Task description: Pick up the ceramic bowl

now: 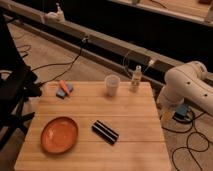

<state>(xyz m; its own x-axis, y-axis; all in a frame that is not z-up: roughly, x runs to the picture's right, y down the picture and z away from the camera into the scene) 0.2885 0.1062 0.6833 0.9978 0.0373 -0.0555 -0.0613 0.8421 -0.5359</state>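
Note:
The ceramic bowl (59,134) is a wide, shallow, orange-brown dish lying at the front left of the wooden table (130,150). It is empty and upright. My white arm (186,86) shows at the right edge of the camera view, beyond the table's right side and well away from the bowl. The gripper is in view at the end of the arm.
A black rectangular object (105,132) lies right of the bowl. A translucent white cup (112,85) and a small bottle (135,78) stand at the back edge. A blue sponge with an orange item (64,89) lies at the back left. Cables cross the floor. A dark chair (12,85) stands to the left.

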